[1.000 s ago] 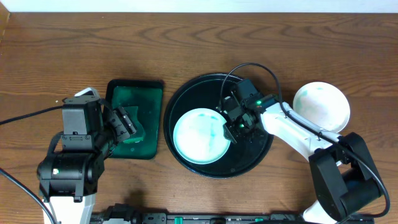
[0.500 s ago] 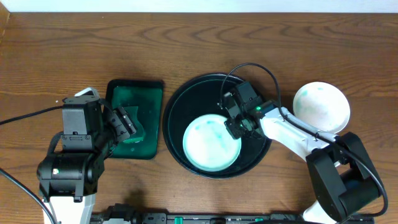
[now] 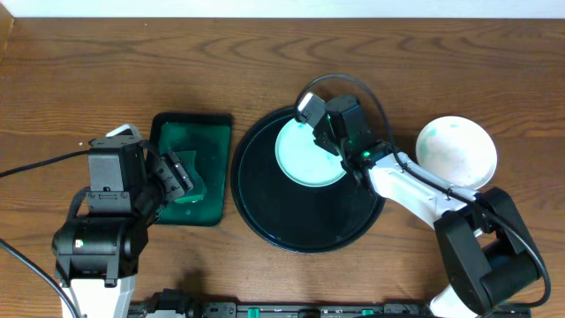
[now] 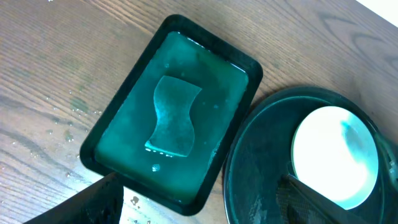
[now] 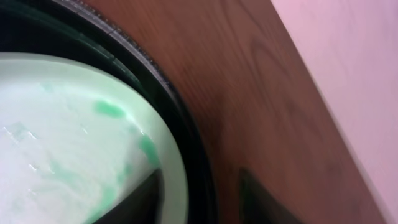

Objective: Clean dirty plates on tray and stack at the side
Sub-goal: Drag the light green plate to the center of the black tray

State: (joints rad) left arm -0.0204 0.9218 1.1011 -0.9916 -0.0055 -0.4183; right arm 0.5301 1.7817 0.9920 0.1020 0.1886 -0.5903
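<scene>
Plate [image 3: 307,152] pinched by right gripper [image 3: 329,137] over the tray [image 3: 265,216]; left gripper [image 3: 181,179] gapes empty near sponge [image 4: 174,118].

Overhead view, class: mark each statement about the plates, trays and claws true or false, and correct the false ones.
1. A smeared white round plate lies on the large round black tray. True.
2. The rectangular dark-green tray is empty. False: it holds a teal pad.
3. A second white round plate rests on the brown wooden tabletop, right of the black tray. True.
4. The left claw hovers over the black tray. False: it is at the dark-green tray's left edge.
</scene>
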